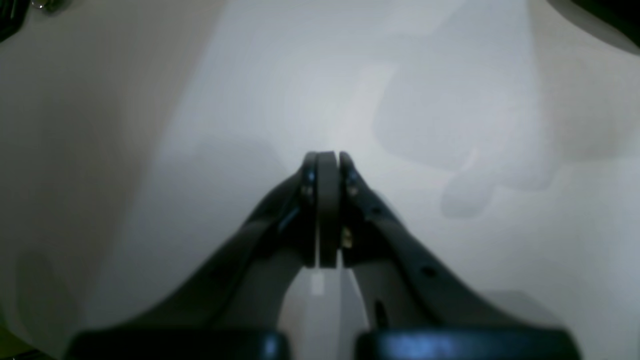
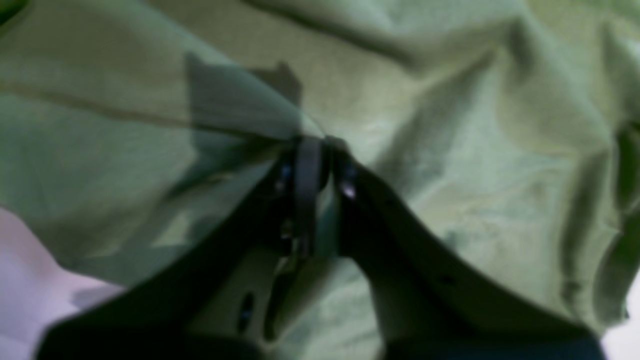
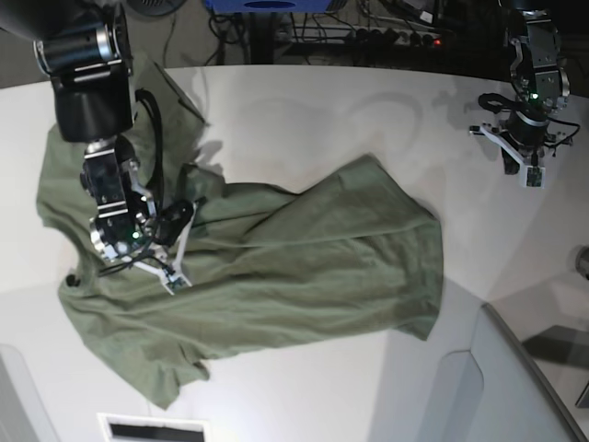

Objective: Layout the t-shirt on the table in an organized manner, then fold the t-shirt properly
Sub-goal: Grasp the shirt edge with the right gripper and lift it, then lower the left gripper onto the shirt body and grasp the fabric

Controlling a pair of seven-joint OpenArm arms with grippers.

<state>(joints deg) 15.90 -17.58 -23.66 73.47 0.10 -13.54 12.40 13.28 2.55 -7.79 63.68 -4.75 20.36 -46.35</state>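
Note:
The olive-green t-shirt lies spread and wrinkled across the white table, with a sleeve toward the front left. My right gripper is down on the shirt's left part. In the right wrist view its jaws stand a little apart, open, with their tips against a raised crease of the t-shirt; green cloth shows in the narrow gap. My left gripper hangs over bare table at the far right, well away from the shirt. Up close, the left gripper is shut on nothing above the table.
A grey translucent panel stands at the front right corner. A white slotted piece sits at the front edge. Cables and a power strip lie behind the table's curved back edge.

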